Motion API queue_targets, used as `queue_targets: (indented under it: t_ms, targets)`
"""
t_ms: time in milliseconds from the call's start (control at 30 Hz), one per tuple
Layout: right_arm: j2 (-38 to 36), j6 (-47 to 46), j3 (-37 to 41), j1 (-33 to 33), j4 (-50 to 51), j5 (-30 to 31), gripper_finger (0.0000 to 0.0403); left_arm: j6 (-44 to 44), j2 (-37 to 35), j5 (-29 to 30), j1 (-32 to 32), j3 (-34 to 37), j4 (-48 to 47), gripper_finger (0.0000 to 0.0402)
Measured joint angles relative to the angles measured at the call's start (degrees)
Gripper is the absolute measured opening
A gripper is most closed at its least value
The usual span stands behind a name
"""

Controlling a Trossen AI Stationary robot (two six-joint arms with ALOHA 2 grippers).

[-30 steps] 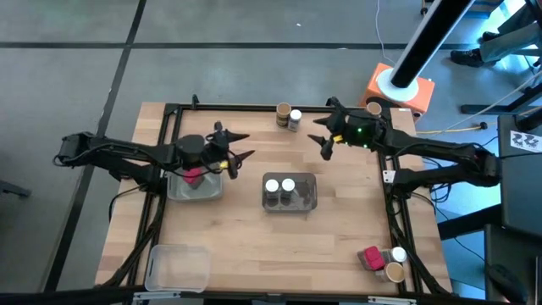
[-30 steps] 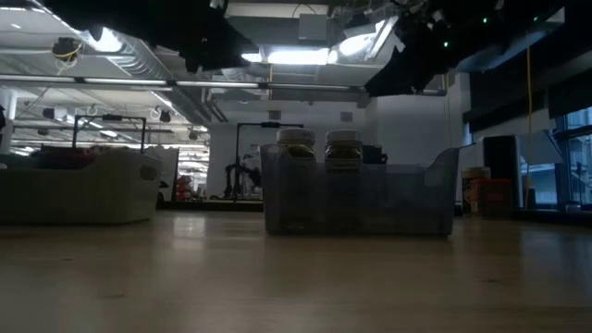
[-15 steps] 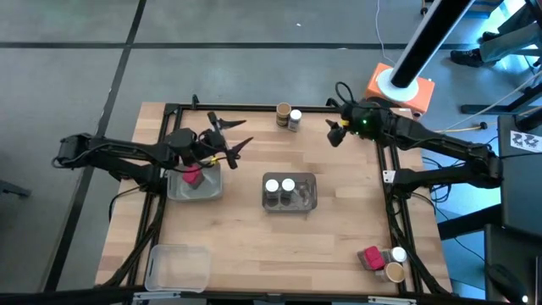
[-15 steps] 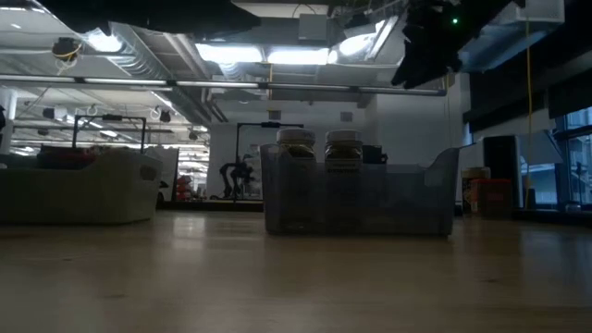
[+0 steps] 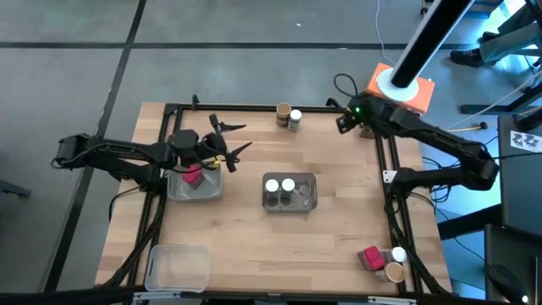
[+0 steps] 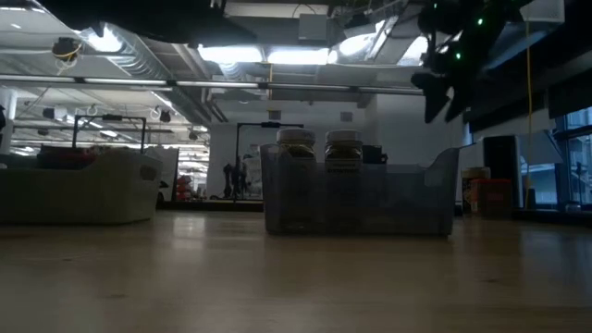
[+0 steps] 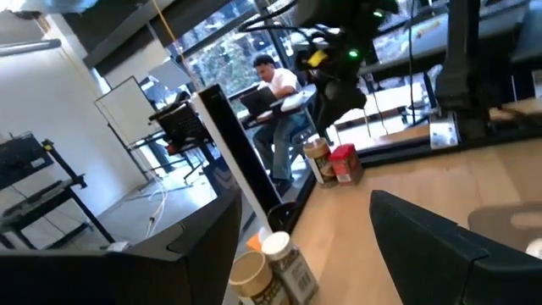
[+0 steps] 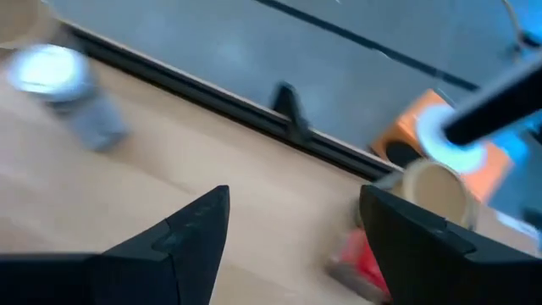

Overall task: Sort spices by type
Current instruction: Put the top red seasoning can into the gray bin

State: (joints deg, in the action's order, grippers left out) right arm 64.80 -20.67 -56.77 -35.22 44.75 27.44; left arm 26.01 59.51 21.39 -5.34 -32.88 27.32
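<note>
My left gripper [image 5: 237, 135] is open and empty above the far right corner of a clear tray [image 5: 174, 191] that holds a red packet [image 5: 193, 175]. My right gripper [image 5: 342, 123] is open and empty near the table's far right corner, where its wrist view shows a tan-lidded jar [image 8: 436, 191] and a red packet [image 8: 364, 258]. A tan-lidded jar [image 5: 284, 110] and a white-lidded jar [image 5: 295, 118] stand at the far edge. Two white-lidded jars [image 5: 279, 185] stand in the middle tray [image 5: 308, 203]. A red packet [image 5: 370, 257], a white-lidded jar [image 5: 398, 253] and a tan-lidded jar [image 5: 394, 272] sit at the near right corner.
An empty clear tray [image 5: 176, 267] lies at the near left corner. A black frame [image 5: 254, 108] runs along the table's edges. An orange-based pole [image 5: 398, 85] stands beyond the far right corner. A person [image 7: 275, 80] sits in the room behind.
My right gripper has swung from over the table toward the far right corner and turned about. My left gripper has shifted slightly toward the far edge, staying open. No spice has moved.
</note>
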Motion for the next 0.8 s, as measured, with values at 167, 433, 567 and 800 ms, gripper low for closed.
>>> queue_targets:
  t_ms: [167,433,567,800]
  targets:
    - [1.89,-0.03,0.00,-6.78,2.16,0.00,0.0264,0.19,0.00,0.04,0.09,0.00,0.21,0.0251]
    - [5.12,-0.13,0.26,-12.78,7.19,-1.30,0.0264,-0.30,0.00,0.04,0.07,0.00,0.25,0.0250]
    - [6.45,-0.75,0.42,-14.12,7.28,-1.71,0.0260,-0.53,0.00,0.04,0.09,0.00,0.14,0.0250]
    - [7.81,-1.78,0.42,-13.97,7.53,-1.07,0.0174,-0.71,0.00,0.04,0.09,0.00,-0.21,0.0250]
